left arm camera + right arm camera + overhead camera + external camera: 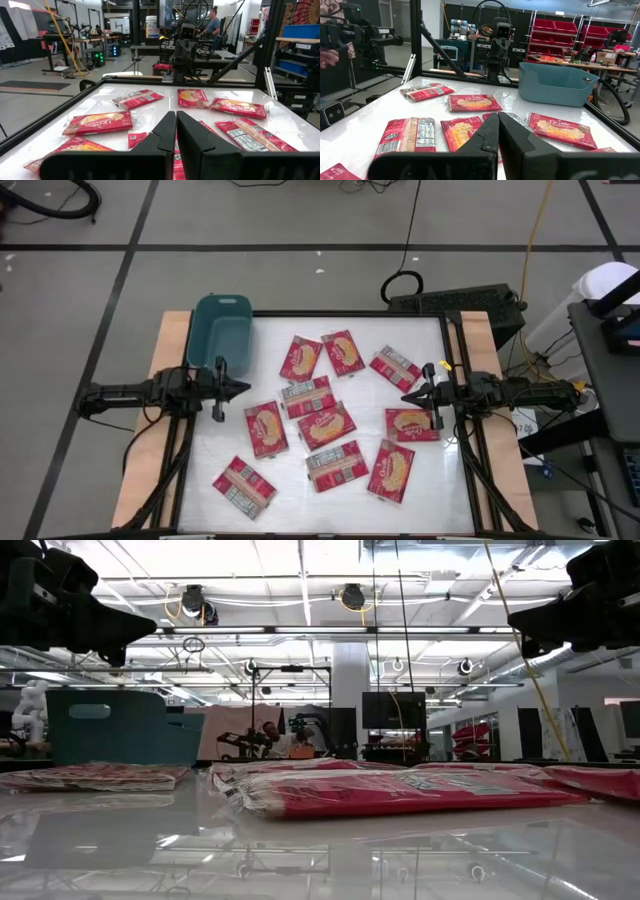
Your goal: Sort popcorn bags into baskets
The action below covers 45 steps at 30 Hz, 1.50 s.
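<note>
Both grippers are empty with fingers pressed together, hovering level above the table at its left and right edges, pointing inward at each other.

Left gripper: fingers closed on nothing. Nearest packet to it is the popcorn bag just ahead and slightly to the near side, picture face up, long axis running near-to-far with a slight tilt, so roughly across your finger line. The teal basket sits on the far-left of the table, just beyond this gripper on its far side. That makes left the short-haul arm for the drop.

Right gripper: fingers also together, nothing held. Its closest packet is the bag just to the near side of the tips, long axis left-right, roughly parallel to the arm. Another label-side bag lies just to the far side, angled.

Rest of the bags are spread flat across the far, middle and near parts of the table, none in the basket that you can see. The centre cluster overlaps; avoid it first.

Judgement: you'd open left, drop on the near-left bag, then swing far to the basket.
</note>
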Motion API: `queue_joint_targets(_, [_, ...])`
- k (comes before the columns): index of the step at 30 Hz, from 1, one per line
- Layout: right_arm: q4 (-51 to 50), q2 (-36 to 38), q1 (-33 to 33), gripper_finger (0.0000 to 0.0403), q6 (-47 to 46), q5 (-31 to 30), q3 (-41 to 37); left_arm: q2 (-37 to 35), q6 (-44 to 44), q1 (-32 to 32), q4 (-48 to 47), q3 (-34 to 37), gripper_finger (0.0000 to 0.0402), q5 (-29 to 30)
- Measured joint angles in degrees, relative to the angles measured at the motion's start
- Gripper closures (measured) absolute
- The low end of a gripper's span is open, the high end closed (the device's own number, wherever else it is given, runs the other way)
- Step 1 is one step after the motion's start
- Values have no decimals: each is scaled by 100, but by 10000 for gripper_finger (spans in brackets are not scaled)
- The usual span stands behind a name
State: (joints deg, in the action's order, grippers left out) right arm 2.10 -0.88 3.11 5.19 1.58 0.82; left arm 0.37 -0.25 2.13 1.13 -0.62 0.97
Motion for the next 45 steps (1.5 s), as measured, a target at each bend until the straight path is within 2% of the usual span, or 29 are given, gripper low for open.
queue_joint_targets(30, [18, 0, -1, 403, 21, -1, 2, -1, 0, 0, 62, 9, 380, 3])
queue_joint_targets(35, [18, 1, 0, 403, -278, 0, 0, 1, -490, -1, 478, 1, 380, 7])
queue_joint_targets(40, [15, 1, -1, 403, -681, -5, 0, 15, -483, -2, 155, -530, 380, -54])
queue_joint_targets(45, [-43, 0, 1, 403, -1318, -27, 1, 444, -605, -2, -795, -1637, 381, -58])
